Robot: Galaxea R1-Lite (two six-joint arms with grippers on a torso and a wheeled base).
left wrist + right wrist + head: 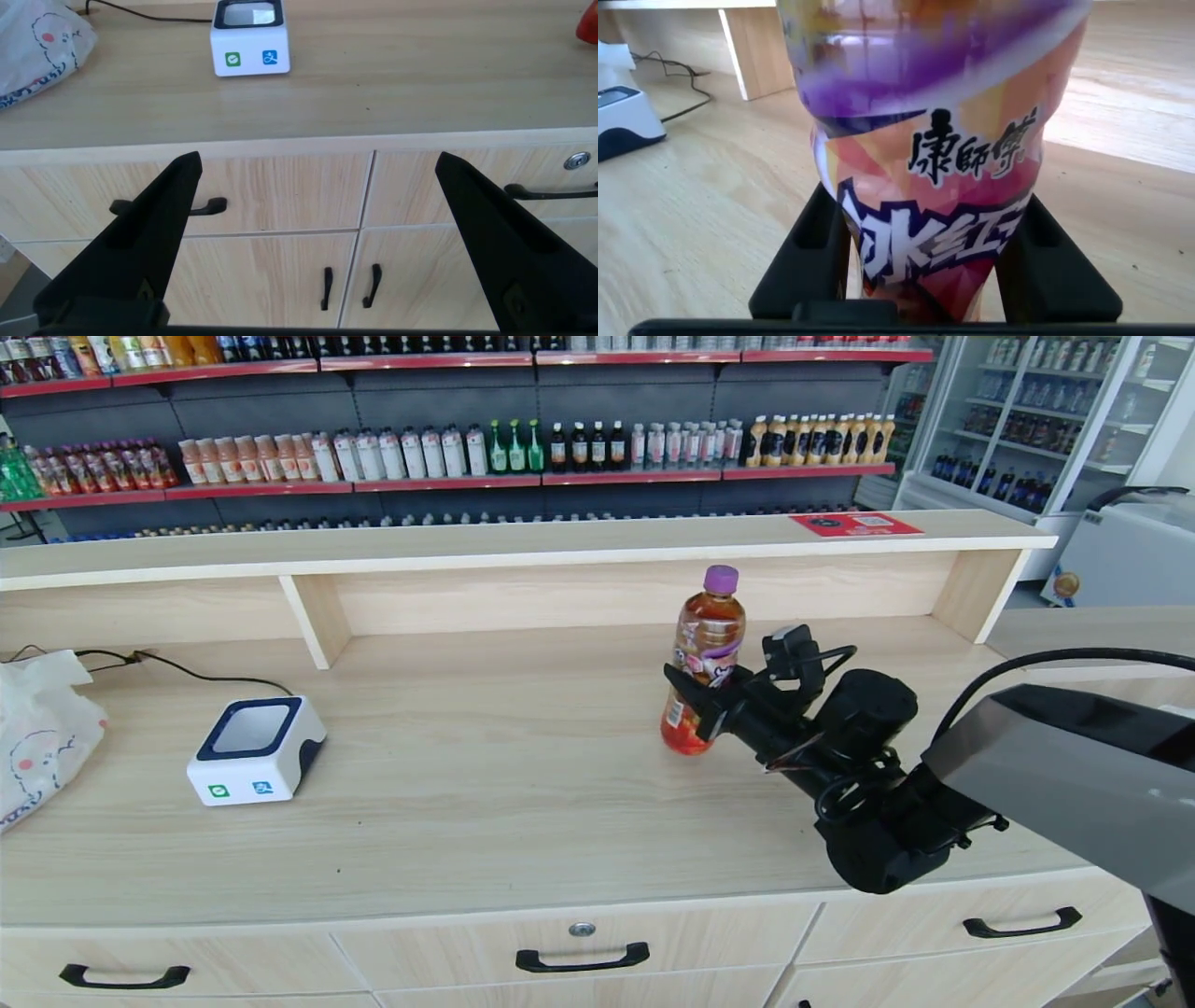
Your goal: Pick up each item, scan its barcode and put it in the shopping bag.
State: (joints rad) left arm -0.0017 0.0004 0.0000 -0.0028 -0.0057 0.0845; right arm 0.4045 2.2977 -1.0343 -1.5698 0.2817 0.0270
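One bottle of reddish tea stands upright on the desk, right of centre, with the right gripper clasped around its lower label. Lift it straight, carry it left to the scanner, and turn the barcode toward the scanner's window. The shopping bag lies left of the scanner. The left gripper hangs spread wide before the drawers.

Looks like a convenience store, seen from behind the checkout. Carries the marks of one: red-edged shelves lined with rows of bottled drinks across the back wall, glass-door coolers stocked with more bottles at the far right, and a light wooden table with a raised customer ledge, a white barcode scanner and a plastic shopping bag.
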